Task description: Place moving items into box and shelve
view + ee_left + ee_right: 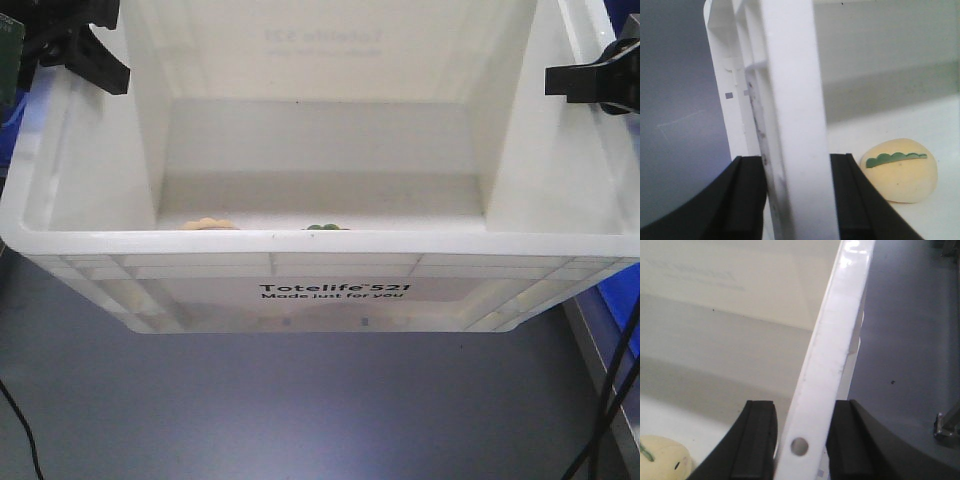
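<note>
Exterior front-facing view: open grey tabletop lies at 6 o'clock, with black cables trailing at 4 o'clock beside a blue plastic bin. The large white rectangular plastic crate, printed "Totelife 521", fills the centre. Just behind its ribbed near rim peek a cream rounded soft item and a green-topped soft item, with open white floor beyond them. At 10 o'clock the left gripper is clamped on the crate's left wall, a black finger pressing each face. At 2 o'clock the right gripper pinches the right rim likewise.
</note>
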Robot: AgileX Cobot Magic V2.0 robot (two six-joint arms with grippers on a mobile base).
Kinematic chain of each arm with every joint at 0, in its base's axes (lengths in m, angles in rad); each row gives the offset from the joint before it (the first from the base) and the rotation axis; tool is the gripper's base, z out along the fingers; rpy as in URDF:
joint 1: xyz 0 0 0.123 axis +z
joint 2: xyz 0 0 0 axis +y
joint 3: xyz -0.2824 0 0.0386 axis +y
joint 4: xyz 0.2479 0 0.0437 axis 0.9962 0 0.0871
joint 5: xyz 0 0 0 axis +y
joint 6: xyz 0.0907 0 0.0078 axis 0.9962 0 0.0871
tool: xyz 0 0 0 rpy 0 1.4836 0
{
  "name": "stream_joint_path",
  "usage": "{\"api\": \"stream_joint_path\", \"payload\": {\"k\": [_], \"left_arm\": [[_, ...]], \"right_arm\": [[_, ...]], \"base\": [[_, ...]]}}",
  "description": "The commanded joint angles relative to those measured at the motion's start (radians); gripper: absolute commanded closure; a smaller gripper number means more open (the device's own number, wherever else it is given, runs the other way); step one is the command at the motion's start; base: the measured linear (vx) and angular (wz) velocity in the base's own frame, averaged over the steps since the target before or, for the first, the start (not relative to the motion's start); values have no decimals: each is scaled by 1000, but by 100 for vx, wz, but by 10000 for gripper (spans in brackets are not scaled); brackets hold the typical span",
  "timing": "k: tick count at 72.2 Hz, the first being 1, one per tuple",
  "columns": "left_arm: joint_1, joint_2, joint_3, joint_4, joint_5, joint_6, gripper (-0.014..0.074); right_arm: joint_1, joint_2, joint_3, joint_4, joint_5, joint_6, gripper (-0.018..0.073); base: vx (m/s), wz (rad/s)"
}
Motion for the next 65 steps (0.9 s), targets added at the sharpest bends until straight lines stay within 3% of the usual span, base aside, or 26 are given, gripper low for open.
{"api": "stream_joint_path", "payload": {"k": [1, 65], "left_arm": [[-9, -50, -48, -104, -73, 13, 594], [-9, -50, -48, -104, -73, 13, 594]], "right_arm": [[6, -30, -44, 89, -81, -41, 568], [6, -30, -44, 89, -80, -41, 568]], "base": [[49, -9], [50, -11]]}}
